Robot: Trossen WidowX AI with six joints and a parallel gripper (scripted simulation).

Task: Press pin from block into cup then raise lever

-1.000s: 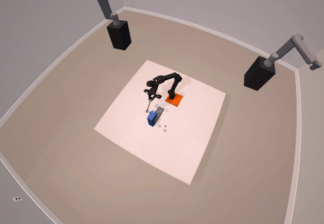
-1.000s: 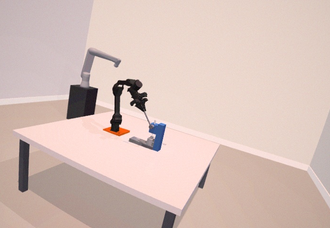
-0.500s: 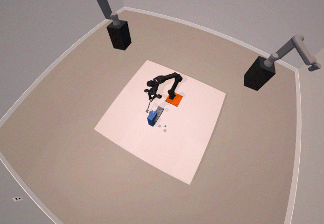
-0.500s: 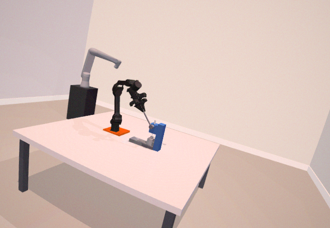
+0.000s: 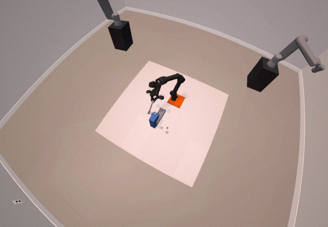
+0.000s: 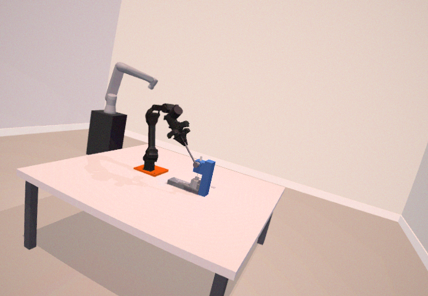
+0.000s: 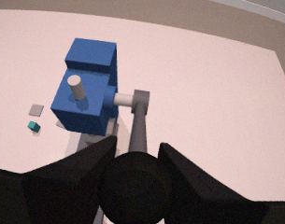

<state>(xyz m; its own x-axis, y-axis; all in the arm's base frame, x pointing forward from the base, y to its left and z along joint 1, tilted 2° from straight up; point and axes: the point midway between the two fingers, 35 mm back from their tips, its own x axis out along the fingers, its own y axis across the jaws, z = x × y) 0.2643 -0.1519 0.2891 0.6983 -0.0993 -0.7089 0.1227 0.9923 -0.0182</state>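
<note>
Gripper, one: clenched on the lever.
You had the block on the bed, under the blue press, inward from the bench's edges; pin unclear.
</note>
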